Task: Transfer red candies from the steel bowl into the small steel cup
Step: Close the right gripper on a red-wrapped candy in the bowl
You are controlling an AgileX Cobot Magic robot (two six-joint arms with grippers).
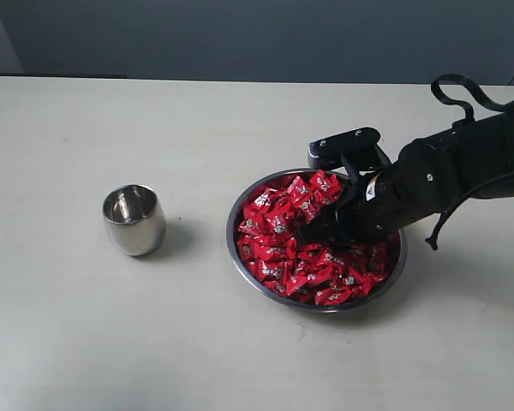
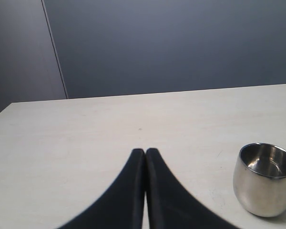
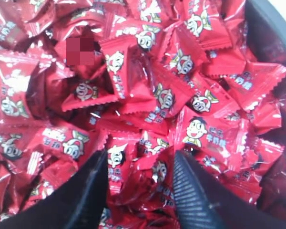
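Exterior view shows the right hand [image 1: 311, 233] dipped into shiny red wrapped candies [image 1: 272, 229] heaped in the wide, shallow steel bowl [image 1: 230, 235], its fingertips hidden under the arm. Right wrist view shows them spread over the candies. Only the left wrist view shows the left hand [image 2: 145, 152], pressed together near the small egg-shaped steel cup [image 2: 264, 179] standing on the pale tabletop [image 2: 76, 143].

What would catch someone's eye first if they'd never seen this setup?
The heap of shiny red candies filling the steel bowl, centre-right in the exterior view, with the right gripper down among them, jaws open. Left of the bowl and apart from it stands the small steel cup, empty and mirror-bright.
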